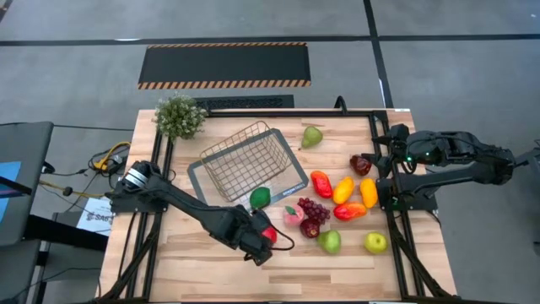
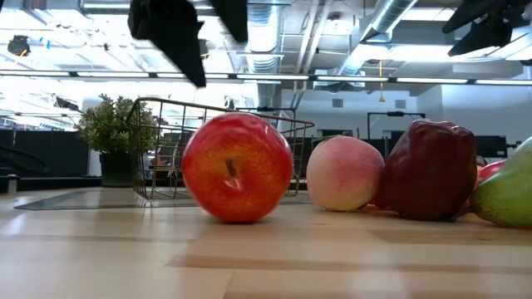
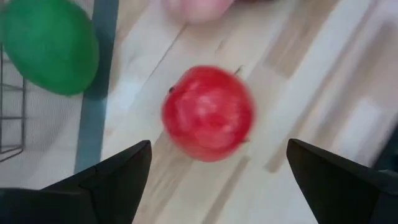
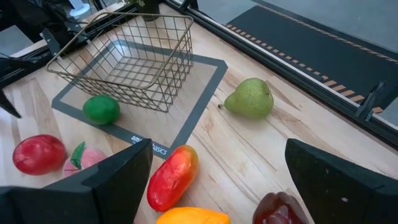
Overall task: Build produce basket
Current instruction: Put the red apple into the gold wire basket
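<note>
- Currently the left end effector [image 1: 263, 241] hangs over the red apple [image 1: 268, 234], fingers spread wide to either side of it and holding nothing; in the left wrist view the apple [image 3: 207, 113] lies on bare wood between the two dark fingers [image 3: 118, 177].
- In the low view the apple [image 2: 237, 167] rests on the surface [image 2: 266, 257], with clear board in front of it.
- The basket [image 1: 247, 160] is empty and stands on its grey tray [image 1: 199, 176], on the far side of the apple, toward the potted plant [image 1: 179, 116].
- A green lime [image 1: 260, 198] lies at the tray's near edge, between basket and apple.
- A peach [image 1: 293, 215] sits just beside the apple, on the side away from the left arm; dark grapes [image 1: 310, 210] sit beyond it.
- The rest of the produce spreads from the basket toward the right arm: mango [image 1: 321, 183], yellow and orange pieces, two green fruits near the front edge.
- A green pear [image 1: 312, 136] lies alone off the basket's far corner, with open wood around it.
- The right end effector [image 1: 377, 160] waits at the right edge, fingers wide and empty, near a dark red fruit [image 1: 361, 165].
</note>
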Controlling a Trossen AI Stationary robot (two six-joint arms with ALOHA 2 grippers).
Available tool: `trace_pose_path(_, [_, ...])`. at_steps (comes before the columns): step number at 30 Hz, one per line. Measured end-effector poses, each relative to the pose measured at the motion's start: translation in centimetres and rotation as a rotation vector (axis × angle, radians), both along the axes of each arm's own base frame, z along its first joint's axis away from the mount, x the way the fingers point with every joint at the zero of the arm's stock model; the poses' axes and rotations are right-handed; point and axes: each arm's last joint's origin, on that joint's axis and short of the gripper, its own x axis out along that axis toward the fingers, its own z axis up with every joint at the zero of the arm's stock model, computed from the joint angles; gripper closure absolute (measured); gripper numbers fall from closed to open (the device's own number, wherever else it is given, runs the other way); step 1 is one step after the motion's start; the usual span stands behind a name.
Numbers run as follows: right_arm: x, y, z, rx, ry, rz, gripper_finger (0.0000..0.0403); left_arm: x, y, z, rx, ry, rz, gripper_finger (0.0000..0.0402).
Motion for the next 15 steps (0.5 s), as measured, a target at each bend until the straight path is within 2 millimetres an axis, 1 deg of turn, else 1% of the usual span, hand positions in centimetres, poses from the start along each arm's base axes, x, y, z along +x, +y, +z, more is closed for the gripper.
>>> trace_pose_path(2, [0.01,0.0,0.0,0.0,0.0,0.0,0.0017,0.24,-0.16,0.74,-0.055,-0.051,-0.002,0.0042])
trace_pose_path(5, [0.0,0.0,0.0,0.0,0.0,0.0,0.0017,0.6,-0.32,0.81,-0.106,-0.069,-0.012,0.0042])
trace_pose_path(8, [0.0,0.0,0.0,-0.002,0.001,0.002,0.0017,0.6,-0.33,0.69,-0.097,-0.062,-0.027,0.0042])
trace_pose_path(10, [0.01,0.0,0.0,-0.002,0.001,0.002,0.0017,0.72,-0.19,0.51,-0.057,-0.064,-0.053,0.0042])
trace_pose_path(12, [0.01,0.0,0.0,-0.002,0.001,0.002,0.0017,0.89,-0.01,0.52,-0.071,-0.064,-0.06,0.0042])
trace_pose_path(15, [0.01,0.0,-0.01,-0.002,0.001,0.002,0.0017,0.87,0.58,0.39,-0.104,-0.017,-0.057,0.0042])
